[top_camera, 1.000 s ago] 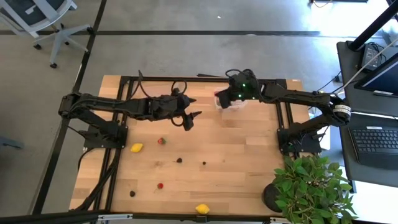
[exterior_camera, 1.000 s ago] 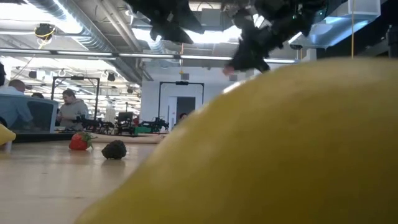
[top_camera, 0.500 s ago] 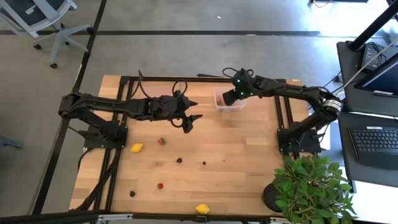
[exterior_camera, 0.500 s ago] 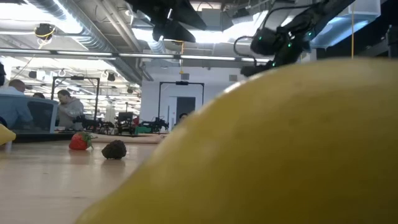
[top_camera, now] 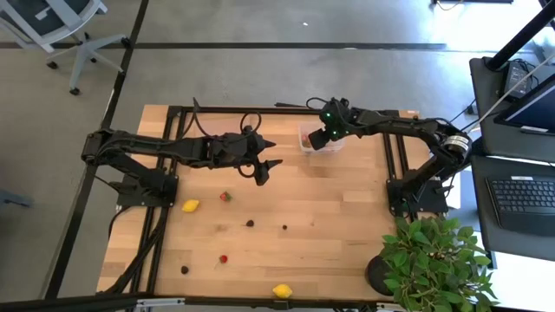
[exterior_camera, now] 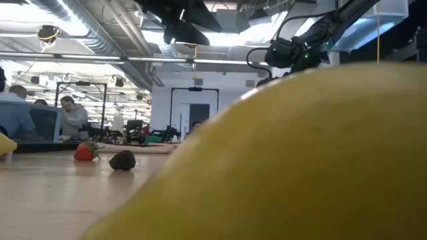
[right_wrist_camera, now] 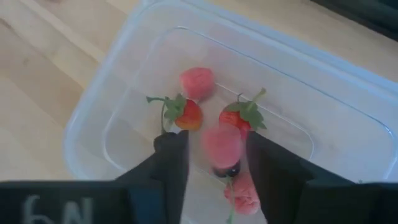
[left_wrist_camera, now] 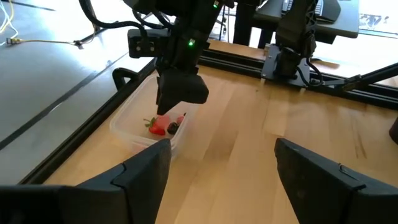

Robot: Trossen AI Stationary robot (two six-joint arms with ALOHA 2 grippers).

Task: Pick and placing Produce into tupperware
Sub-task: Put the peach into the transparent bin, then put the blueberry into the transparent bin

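Observation:
The clear tub (top_camera: 319, 143) stands at the table's far edge. In the right wrist view it (right_wrist_camera: 112, 93) holds two strawberries and pink pieces. My right gripper (right_wrist_camera: 217, 162) hovers above it, pointing down and open. A blurred pink piece (right_wrist_camera: 221, 146) shows in the gap, apart from both fingers. My left gripper (top_camera: 264, 165) is open above mid-table, left of the tub. Two lemons (top_camera: 191, 205) (top_camera: 282, 290), strawberries (top_camera: 225, 197) (top_camera: 223, 257) and dark berries (top_camera: 250, 223) lie on the table.
A potted plant (top_camera: 434, 260) stands at the near right corner. A laptop (top_camera: 520, 191) sits on a stand to the right. The near lemon (exterior_camera: 300, 167) fills much of the low view. People sit in the room beyond (exterior_camera: 70, 113).
My right gripper has come down lower over the tub and turned. The left arm has kept still.

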